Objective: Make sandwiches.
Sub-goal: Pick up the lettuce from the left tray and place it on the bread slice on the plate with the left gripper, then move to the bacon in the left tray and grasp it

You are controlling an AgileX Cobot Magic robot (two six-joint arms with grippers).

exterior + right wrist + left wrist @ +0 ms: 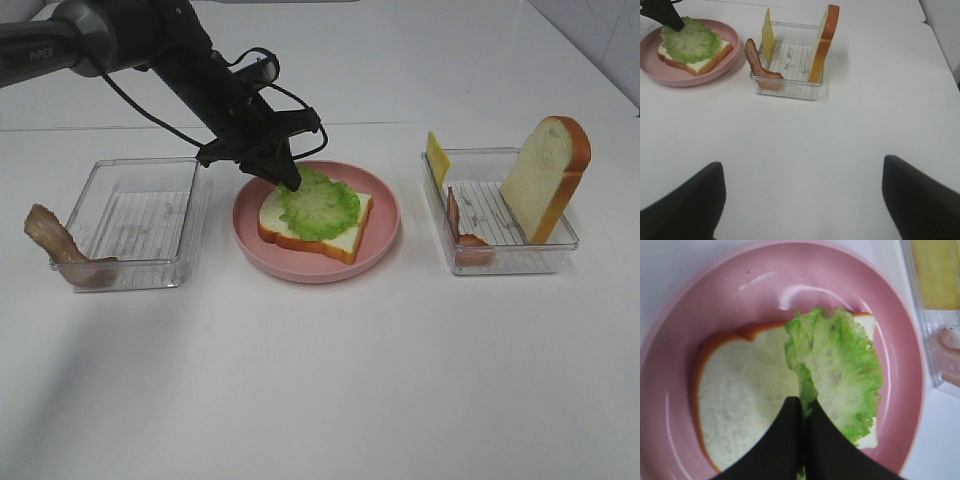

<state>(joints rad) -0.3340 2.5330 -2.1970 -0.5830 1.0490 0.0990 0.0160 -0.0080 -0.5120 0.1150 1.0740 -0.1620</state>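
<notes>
High overview, left wrist close over shared plate (765,270), right wrist distant

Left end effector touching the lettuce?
Touching. Left wrist view: the left end effector is closed on the lettuce edge, leaf pinched in it.

You're looking at a robot lab bench: a plain white table (320,400), a black cabled arm (185,55) (marked PIPER) reaching over it, and toy food set out in clear trays (140,225) either side of a pink plate (390,225). The bread (540,175) stands propped like a prop.
</notes>
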